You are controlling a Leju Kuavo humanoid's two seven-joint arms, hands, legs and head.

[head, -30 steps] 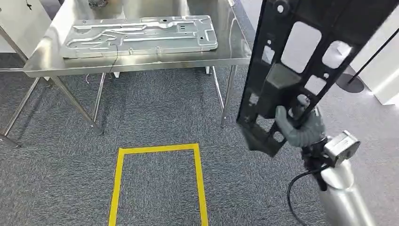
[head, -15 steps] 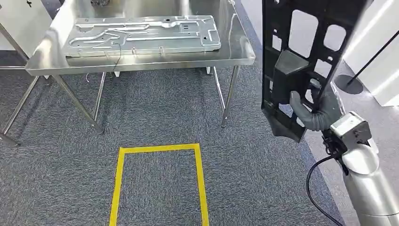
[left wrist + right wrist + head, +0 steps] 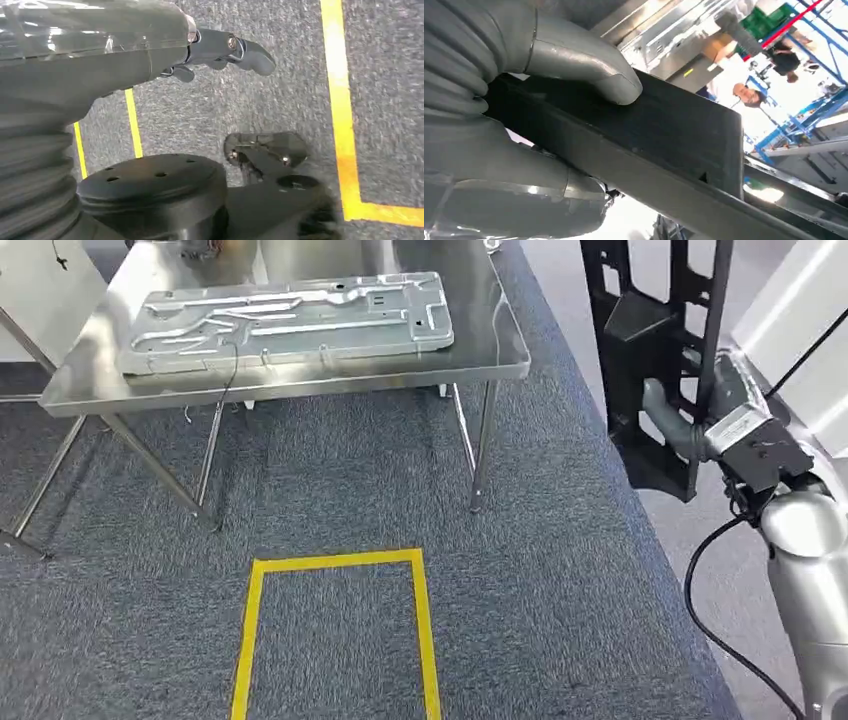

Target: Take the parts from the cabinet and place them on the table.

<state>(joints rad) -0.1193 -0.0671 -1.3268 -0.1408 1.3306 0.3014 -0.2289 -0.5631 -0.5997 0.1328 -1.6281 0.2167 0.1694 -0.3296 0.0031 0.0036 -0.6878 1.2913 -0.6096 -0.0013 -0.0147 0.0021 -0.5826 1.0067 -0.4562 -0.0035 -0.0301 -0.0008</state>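
One steel table (image 3: 300, 365) stands at the far left of the scene on thin splayed legs, its shiny top carrying a flat stamped metal panel (image 3: 285, 320) that lies lengthwise along it and covers most of the surface. Grey carpet (image 3: 330, 490) spreads from under the table toward the near side, where a yellow tape rectangle (image 3: 338, 562) is marked on the floor, open toward the near edge; the same tape (image 3: 345, 125) crosses the floor in the left wrist view. At the far right, well apart from the table and off its right end, a black plastic frame part (image 3: 650, 350) with open cut-outs is held upright in the air, its top running out of the picture. The right hand (image 3: 690, 425) grips this part at its lower half, the silver arm rising from the near right corner; in the right wrist view the thick grey thumb (image 3: 584, 65) presses flat on the part's dark face (image 3: 674, 135) while the rest of the hand wraps beneath it. The left hand (image 3: 220, 50) hangs low over the carpet with nothing in it, its fingers loosely apart. Behind the held part, in the right wrist view, blue racking (image 3: 809, 110) and a person (image 3: 749, 95) stand in bright light.
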